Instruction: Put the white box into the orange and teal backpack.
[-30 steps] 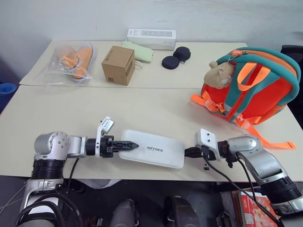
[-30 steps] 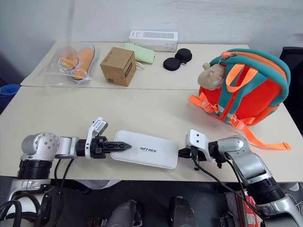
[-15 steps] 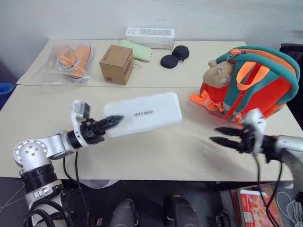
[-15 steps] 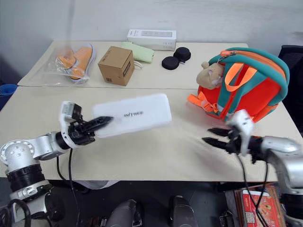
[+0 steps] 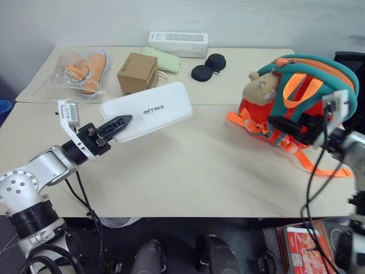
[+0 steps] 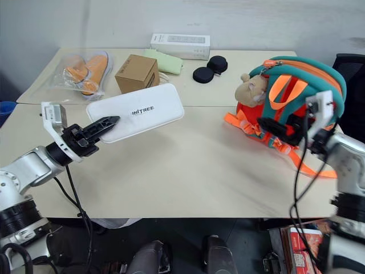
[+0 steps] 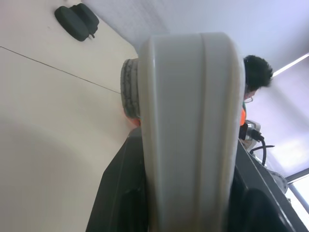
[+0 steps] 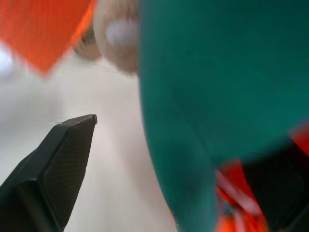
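Lifted off the table (image 5: 188,165) since a second ago, the white box (image 5: 149,109) now hangs in the air, tilted up toward the far side, and the right gripper (image 5: 287,126) has let go of its end and swung over to the backpack. At the left, a clear bag of orange shoes (image 5: 81,69) lies at the far table edge. The left gripper (image 5: 117,124) pinches the box's near left end between its fingers. Behind the box sit a brown cardboard cube (image 5: 137,72), a pale green pouch (image 5: 166,59), a long white carton (image 5: 178,39) and two black round cases (image 5: 209,65). At the right, the orange and teal backpack (image 5: 319,97) stands upright with its tan plush animal (image 5: 263,88); the right gripper's fingers (image 8: 53,169) are spread wide around a teal strap (image 8: 203,96).
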`<state>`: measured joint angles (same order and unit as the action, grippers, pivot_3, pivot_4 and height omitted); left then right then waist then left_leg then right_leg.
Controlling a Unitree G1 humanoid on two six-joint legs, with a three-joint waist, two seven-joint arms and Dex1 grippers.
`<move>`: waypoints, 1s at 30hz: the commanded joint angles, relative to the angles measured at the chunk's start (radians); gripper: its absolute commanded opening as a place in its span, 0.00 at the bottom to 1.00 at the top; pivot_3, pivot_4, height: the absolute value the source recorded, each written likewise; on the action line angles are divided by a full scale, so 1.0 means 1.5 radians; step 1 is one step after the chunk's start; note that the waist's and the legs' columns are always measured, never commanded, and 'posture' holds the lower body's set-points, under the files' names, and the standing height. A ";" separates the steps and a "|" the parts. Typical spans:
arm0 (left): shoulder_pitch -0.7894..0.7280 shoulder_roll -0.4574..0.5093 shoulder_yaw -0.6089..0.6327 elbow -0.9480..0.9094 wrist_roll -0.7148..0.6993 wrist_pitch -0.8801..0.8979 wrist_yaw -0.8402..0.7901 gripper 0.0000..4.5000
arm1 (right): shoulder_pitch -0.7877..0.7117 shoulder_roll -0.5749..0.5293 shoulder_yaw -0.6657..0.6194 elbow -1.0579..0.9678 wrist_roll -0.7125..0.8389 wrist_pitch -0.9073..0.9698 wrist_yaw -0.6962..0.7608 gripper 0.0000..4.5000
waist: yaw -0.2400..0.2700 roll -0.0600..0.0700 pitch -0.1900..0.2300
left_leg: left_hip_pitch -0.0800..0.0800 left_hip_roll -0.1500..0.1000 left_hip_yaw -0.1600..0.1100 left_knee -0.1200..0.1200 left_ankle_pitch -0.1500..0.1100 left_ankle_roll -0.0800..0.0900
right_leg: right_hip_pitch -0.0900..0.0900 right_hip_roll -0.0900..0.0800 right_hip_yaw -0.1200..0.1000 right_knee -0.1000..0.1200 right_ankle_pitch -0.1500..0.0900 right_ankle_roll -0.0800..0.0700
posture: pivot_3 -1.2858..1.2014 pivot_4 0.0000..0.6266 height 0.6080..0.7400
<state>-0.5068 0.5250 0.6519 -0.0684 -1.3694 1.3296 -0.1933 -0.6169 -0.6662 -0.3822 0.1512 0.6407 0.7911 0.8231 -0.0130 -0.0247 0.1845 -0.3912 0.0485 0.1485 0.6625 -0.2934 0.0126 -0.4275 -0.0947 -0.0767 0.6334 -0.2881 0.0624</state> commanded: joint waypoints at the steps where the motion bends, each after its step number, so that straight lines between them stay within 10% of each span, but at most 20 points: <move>1: -0.027 0.040 -0.006 -0.016 -0.009 -0.037 -0.014 0.29 | -0.048 0.019 -0.014 0.025 0.028 -0.003 -0.018 0.96 | -0.001 0.000 0.000 | 0.000 0.000 0.000 0.000 0.000 0.000 | 0.000 0.000 0.000 0.000 0.000 0.000 | 0.52 0.24 1.00; 14: -0.050 0.133 -0.058 -0.001 0.055 -0.129 -0.110 0.29 | -0.060 -0.006 0.051 -0.004 0.060 0.013 0.117 0.04 | -0.010 0.001 0.000 | -0.001 0.000 0.000 -0.001 0.000 0.000 | 0.000 0.000 0.000 -0.002 0.000 0.000 | 0.52 0.24 1.00; 30: -0.170 0.180 -0.190 0.023 0.165 -0.216 -0.370 0.29 | -0.017 -0.235 0.083 -0.220 0.259 0.179 0.436 0.01 | -0.007 0.002 0.002 | -0.005 0.000 0.001 -0.002 -0.001 0.001 | -0.004 0.001 -0.001 -0.005 0.000 0.001 | 0.52 0.24 1.00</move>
<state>-0.7200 0.7920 0.3492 -0.0062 -1.0953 1.0267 -0.7071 -0.6354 -0.9794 -0.2048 -0.1374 0.9687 1.0363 1.4283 -0.0233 -0.0220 0.1875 -0.4008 0.0487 0.1491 0.6607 -0.2944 0.0144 -0.4343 -0.0941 -0.0785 0.6265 -0.2876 0.0635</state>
